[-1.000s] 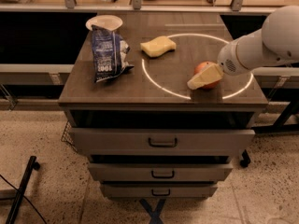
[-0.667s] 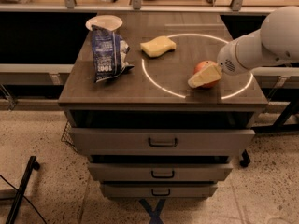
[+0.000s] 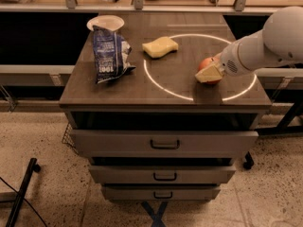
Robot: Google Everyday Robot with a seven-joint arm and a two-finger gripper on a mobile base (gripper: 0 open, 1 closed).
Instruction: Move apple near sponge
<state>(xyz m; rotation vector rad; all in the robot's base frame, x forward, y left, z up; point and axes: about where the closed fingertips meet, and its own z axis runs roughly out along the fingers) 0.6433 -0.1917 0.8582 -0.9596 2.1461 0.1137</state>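
On my screen the wooden drawer cabinet point(image 3: 118, 86) fills the middle, and the white arm point(image 3: 265, 44) reaches in from the right of the view. A blue and white snack bag point(image 3: 110, 53) stands at the left of the top, with a white plate point(image 3: 105, 21) behind it. The sponge point(image 3: 160, 47) lies at the far-left edge of a white ring point(image 3: 176, 94), its long side across the view. The apple point(image 3: 207, 63) sits inside the ring's right edge, well apart from the sponge. The gripper point(image 3: 210, 74) is right at the apple's near side; I cannot tell whether it has a hold. I judge the carry runs leftward and away from the camera.
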